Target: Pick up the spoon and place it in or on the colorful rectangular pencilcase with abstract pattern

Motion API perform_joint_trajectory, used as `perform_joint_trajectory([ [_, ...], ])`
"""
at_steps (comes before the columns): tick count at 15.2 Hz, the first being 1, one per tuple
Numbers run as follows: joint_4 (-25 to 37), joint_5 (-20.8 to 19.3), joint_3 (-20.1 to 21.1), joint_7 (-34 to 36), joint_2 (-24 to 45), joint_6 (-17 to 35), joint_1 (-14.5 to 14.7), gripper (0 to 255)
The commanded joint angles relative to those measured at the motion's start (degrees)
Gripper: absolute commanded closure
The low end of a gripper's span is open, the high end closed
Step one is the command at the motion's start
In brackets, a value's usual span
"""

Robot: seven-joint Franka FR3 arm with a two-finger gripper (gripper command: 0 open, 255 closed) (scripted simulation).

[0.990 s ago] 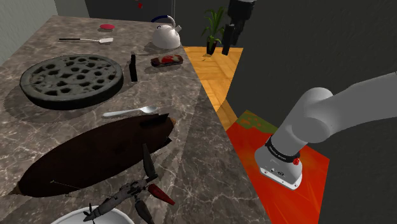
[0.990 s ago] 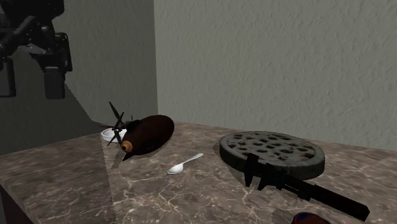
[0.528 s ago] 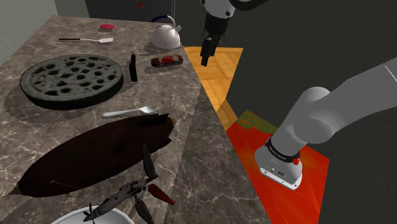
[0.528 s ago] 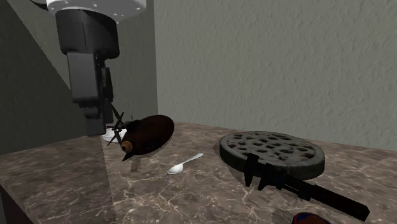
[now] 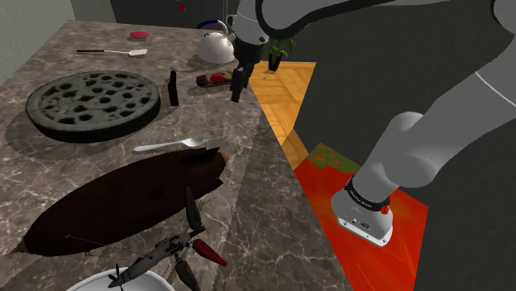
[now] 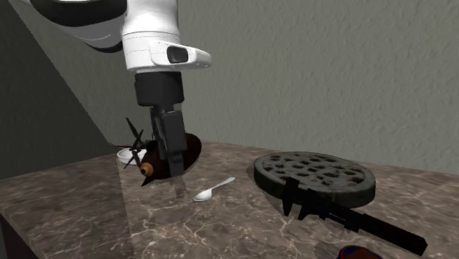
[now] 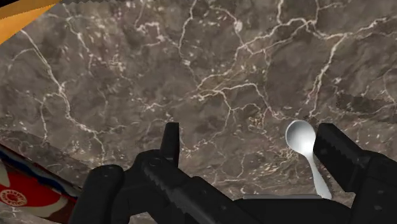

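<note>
A white spoon (image 5: 169,145) lies flat on the dark marble counter (image 5: 248,157), between the round grate and the long brown object; it also shows as spoon (image 6: 213,190) and spoon (image 7: 305,147). The red-and-dark patterned pencil case (image 5: 217,78) rests near the counter's edge by the kettle, and a corner of the pencil case (image 7: 16,191) is seen beside the hand. My gripper (image 5: 237,91) hangs open above the counter, nearer the spoon than the pencil case. In the wrist view the gripper (image 7: 251,149) is empty, with the spoon's bowl far below near one finger.
A round dark grate (image 5: 93,103) lies at the shoulder view's left, a black upright piece (image 5: 174,87) next to it. A long brown blimp-shaped object (image 5: 124,202), a propeller toy (image 5: 169,248) and a white bowl (image 5: 116,283) fill the near end. A white kettle (image 5: 217,45) and spatula (image 5: 116,52) stand far back.
The arm swung from beyond the counter's edge toward the shoulder view's left and lower. The gripper now hangs over the counter near the spoon. The spoon has not moved.
</note>
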Motion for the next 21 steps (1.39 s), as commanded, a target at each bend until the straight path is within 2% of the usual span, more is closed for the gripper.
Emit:
perform_joint_trajectory([
  [1, 1.59, 0.94, 0.76, -0.73, 3.51, 2.53, 1.01, 0],
  [9, 8.77, 3.81, 3.66, -4.29, 16.64, 10.66, 4.43, 0],
  [17, 18.93, 4.82, 6.92, -7.33, 29.79, 15.86, 7.67, 0],
  [21, 19.52, 4.50, 7.12, -7.29, 32.25, 17.89, 8.23, 0],
])
